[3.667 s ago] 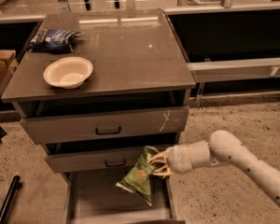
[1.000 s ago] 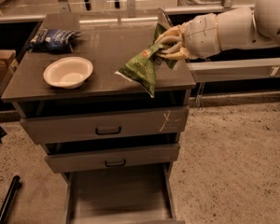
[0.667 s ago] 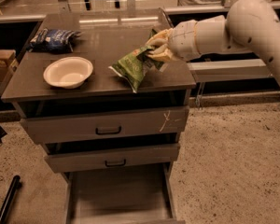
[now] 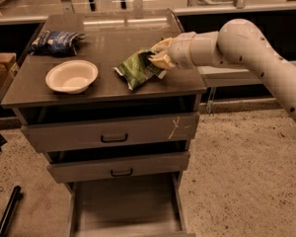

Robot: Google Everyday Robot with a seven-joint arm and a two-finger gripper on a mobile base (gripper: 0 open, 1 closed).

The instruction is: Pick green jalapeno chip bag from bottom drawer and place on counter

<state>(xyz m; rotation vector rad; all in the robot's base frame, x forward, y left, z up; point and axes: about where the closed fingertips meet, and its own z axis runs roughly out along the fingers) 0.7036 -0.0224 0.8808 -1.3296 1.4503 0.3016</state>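
The green jalapeno chip bag (image 4: 138,69) lies tilted on the counter (image 4: 103,41), right of centre, its lower end touching the top. My gripper (image 4: 157,54) is opening at the bag's upper right end, reaching in from the right on the white arm (image 4: 237,46). The bottom drawer (image 4: 124,205) is pulled open below, and its flat floor shows nothing in it.
A white bowl (image 4: 71,76) sits on the counter left of the bag. A dark blue chip bag (image 4: 55,40) lies at the back left corner. The two upper drawers (image 4: 113,132) are closed. A cardboard box (image 4: 1,68) stands at the left.
My gripper lifted the green bag out of the bottom drawer, carried it up over the counter, then moved left and down until the bag rests on the top.
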